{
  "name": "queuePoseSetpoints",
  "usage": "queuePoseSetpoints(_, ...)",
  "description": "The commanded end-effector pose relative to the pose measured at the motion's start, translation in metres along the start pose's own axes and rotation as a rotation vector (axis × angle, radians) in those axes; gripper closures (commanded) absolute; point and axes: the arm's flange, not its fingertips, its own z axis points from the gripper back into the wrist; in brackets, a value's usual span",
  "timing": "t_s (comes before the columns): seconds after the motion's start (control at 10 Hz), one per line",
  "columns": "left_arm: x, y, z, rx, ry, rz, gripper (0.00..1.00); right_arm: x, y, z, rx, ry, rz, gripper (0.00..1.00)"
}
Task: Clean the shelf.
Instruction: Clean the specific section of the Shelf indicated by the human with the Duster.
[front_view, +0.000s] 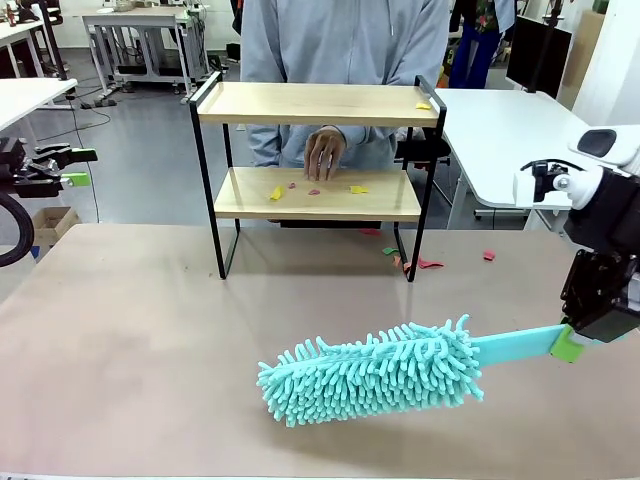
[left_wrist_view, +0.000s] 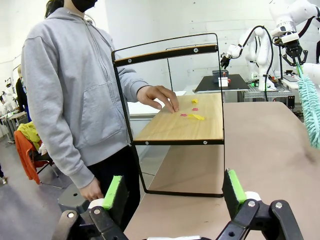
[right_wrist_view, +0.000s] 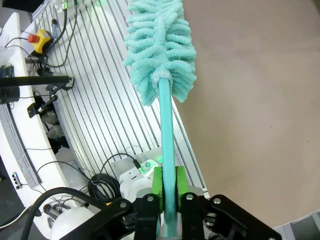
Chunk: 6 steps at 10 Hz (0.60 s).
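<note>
R end effector (front_view: 572, 343) – high above right edge of desk (front_view: 150, 330), clamped on teal duster (front_view: 375, 382) handle | L end effector (left_wrist_view: 174, 194) – jaws wide apart, facing shelf (front_view: 318, 104) end | shelf – far mid-desk, well apart from duster

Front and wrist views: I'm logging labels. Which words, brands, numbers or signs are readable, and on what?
None readable. The two-tier rack of light wooden boards in a black metal frame bears no print, nor does the teal fluffy duster.
The yellow box with a red button is too small to tell.

Coloured scraps (front_view: 277, 193) on shelf (front_view: 310, 104) boards and tan table (front_view: 120, 330).
</note>
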Motion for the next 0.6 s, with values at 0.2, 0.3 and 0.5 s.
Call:
queuePoseSetpoints(0.2,0.003,-0.001,-0.001,-0.004,0.002,-0.005,0.00,0.048,0.017,0.016,-0.012,-0.217,-0.115,0.86)
queuePoseSetpoints(0.3,0.003,-0.001,-0.001,-0.004,0.002,-0.005,0.00,0.059,0.027,0.019,-0.041,-0.255,-0.146,0.86)
queuePoseSetpoints(0.5,0.003,-0.001,-0.001,-0.004,0.002,-0.005,0.00,0.083,0.048,0.020,-0.073,-0.332,-0.223,0.86)
